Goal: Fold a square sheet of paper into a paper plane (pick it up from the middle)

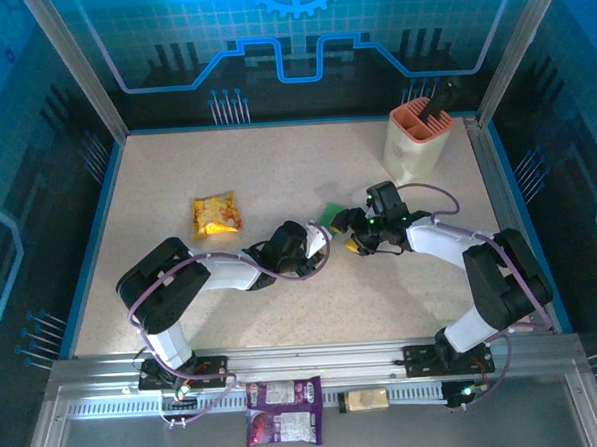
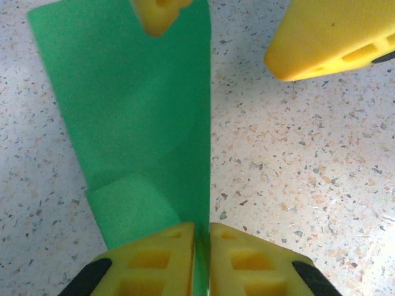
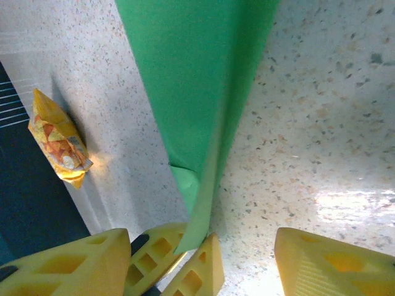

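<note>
Yellow fingers (image 2: 160, 259) of the left hand (image 2: 202, 229) are pressed together, pinching the near end of the green sheet of paper (image 2: 136, 123) at its creased edge. The sheet is folded into a long strip, with a smaller flap doubled over beside the grip. Whether its far end rests on the surface (image 2: 296, 185) cannot be told.

The right hand (image 3: 200, 235) stands wide open and holds nothing. Its fingers (image 3: 333, 265) sit one on either side of the sheet (image 3: 191, 80) and of the left hand's closed tips. From the left wrist view, one right fingertip hangs over the sheet's far end and the other over bare speckled surface.

Overhead, the left hand (image 1: 317, 245) and the right hand (image 1: 355, 237) face each other near the middle of the surface (image 1: 275, 165), with the sheet (image 1: 330, 215) just behind them.

A yellow snack packet (image 1: 215, 214) lies to the left, well apart from the sheet. A beige holder (image 1: 414, 142) with an orange rim stands at the far right corner, with a dark tool in it. A purple packet (image 1: 283, 410) and a small tan object (image 1: 366, 399) lie on the front rail.
</note>
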Motion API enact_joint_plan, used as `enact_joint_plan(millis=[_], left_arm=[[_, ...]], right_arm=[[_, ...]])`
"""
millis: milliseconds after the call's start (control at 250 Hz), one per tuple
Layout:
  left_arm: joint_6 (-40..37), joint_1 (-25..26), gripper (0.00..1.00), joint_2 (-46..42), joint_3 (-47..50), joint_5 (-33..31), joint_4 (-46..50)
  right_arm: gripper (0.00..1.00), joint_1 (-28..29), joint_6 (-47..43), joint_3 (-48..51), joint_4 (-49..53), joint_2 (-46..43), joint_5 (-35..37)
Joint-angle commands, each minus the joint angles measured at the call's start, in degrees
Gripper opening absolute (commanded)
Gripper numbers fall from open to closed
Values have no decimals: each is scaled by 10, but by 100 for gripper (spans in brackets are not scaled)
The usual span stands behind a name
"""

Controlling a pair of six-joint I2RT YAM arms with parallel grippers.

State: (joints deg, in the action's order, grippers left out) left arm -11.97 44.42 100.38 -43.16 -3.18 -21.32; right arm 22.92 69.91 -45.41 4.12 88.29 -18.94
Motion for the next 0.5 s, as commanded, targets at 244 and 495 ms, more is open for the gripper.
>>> enact_joint_plan(millis=[244,495], left_arm=[[152,-52,4,-44,-15,122,66],[245,-90,0,-23,-65,225,145]], right_arm=[[71,-19,-95,16,36,-62,23],[74,-30,-189,4,39,-41,3]])
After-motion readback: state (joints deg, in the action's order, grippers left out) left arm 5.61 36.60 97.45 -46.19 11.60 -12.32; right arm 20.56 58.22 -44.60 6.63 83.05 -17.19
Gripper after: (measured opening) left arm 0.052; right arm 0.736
